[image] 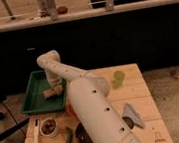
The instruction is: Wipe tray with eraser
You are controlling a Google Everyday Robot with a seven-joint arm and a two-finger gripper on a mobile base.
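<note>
The eraser (pixel 51 93), a small tan block, lies on the floor of the dark-green tray (pixel 32 100), directly under the gripper (pixel 55 86) and jutting a little to its left as you view it. The gripper touches the block from above, but you cannot tell whether it is clasped or merely pressed down.

Your white arm (pixel 98 122) rises from the bottom of the view, crosses the wooden table (pixel 140 96), bends at an elbow above and behind the gripper, then drops almost straight down into the tray. The tray's raised rim surrounds the gripper on all sides, with the near rim just below it.

An orange bowl (pixel 68 109) peeks out just beyond that near rim, half hidden by the arm. Farther below the gripper sit a small pale bowl (pixel 49 126) with dark contents, a white-handled brush (pixel 35 141), a long green piece (pixel 66 141) and a dark bowl (pixel 83 136) tight against the arm. A green cup (pixel 118 77) stands well off to the gripper's right in the view, and a grey object (pixel 132 115) lies beyond the arm.
</note>
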